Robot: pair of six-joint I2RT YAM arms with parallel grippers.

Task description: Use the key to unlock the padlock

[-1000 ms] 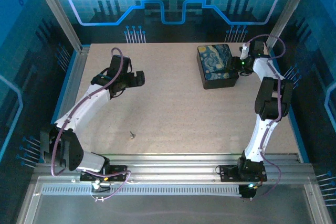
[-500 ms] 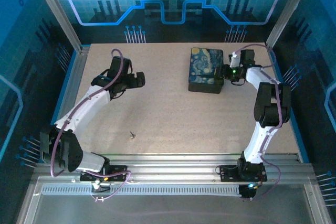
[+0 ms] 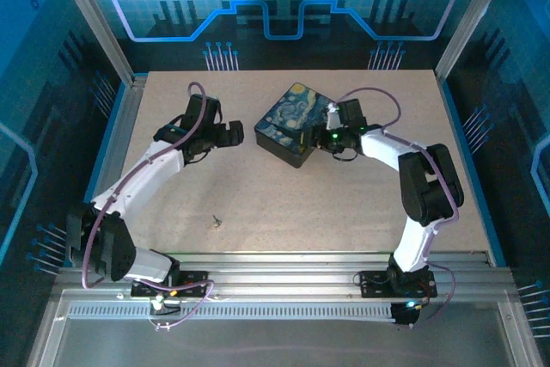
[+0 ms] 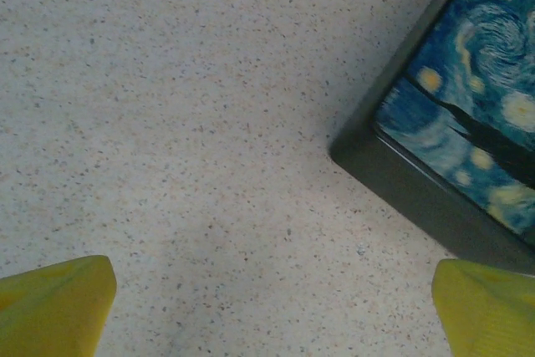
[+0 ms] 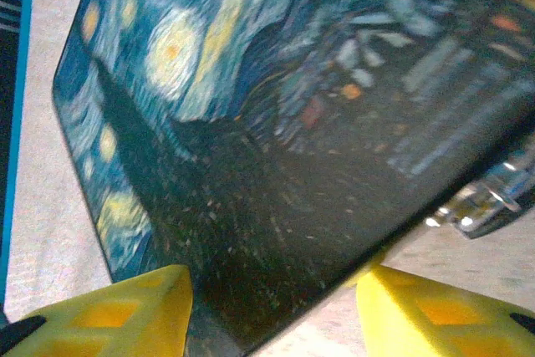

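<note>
Speckled counter [image 3: 344, 204] with right gripper [image 3: 329, 137], jaws open astride the painted box [image 3: 290, 123]; left gripper [image 3: 234, 133] open, empty; key [image 3: 216, 222] lies well apart; padlock unidentifiable; reposition box quickly

The right gripper [image 5: 272, 307] has its two yellow fingertips [image 5: 117, 307] at the bottom edge, set apart, with the near corner of the dark box [image 5: 276, 140] between them. The box lid carries a swirling night-sky painting in blue and yellow, seen close and partly blurred. At the right, a small shiny metal fitting [image 5: 489, 198] sticks out from the box's side, just above the pale speckled surface [image 5: 46, 206]; what it is cannot be told.
</note>
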